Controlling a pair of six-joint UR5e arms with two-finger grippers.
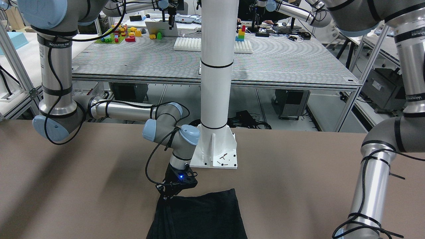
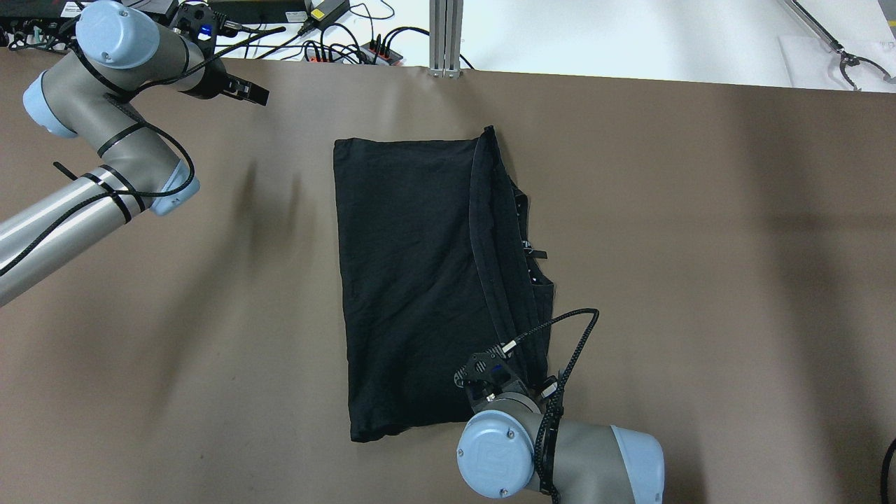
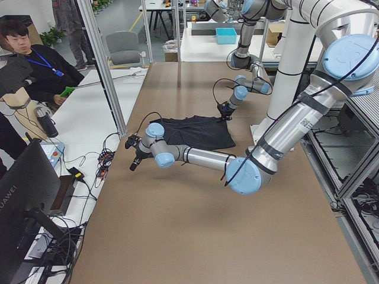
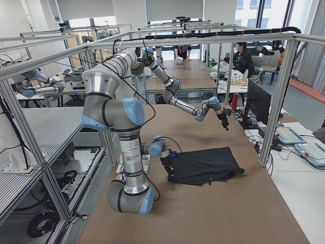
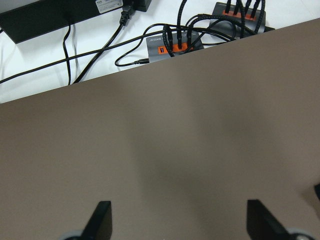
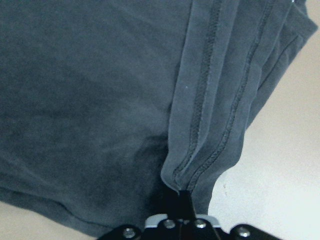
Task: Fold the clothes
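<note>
Right gripper (image 6: 179, 194), pinched on clothes (image 6: 90, 100) hem

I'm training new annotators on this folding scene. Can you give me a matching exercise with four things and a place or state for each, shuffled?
Things:
1. left end effector
2. right end effector
3. black cloth
4. white pillar base

Places or states:
A. lies on the brown table, one side doubled over
B. shut on the black cloth's edge
C. open over bare table, near the cables
D. stands at the table's edge on the robot's side

Pairs: 1-C, 2-B, 3-A, 4-D
</note>
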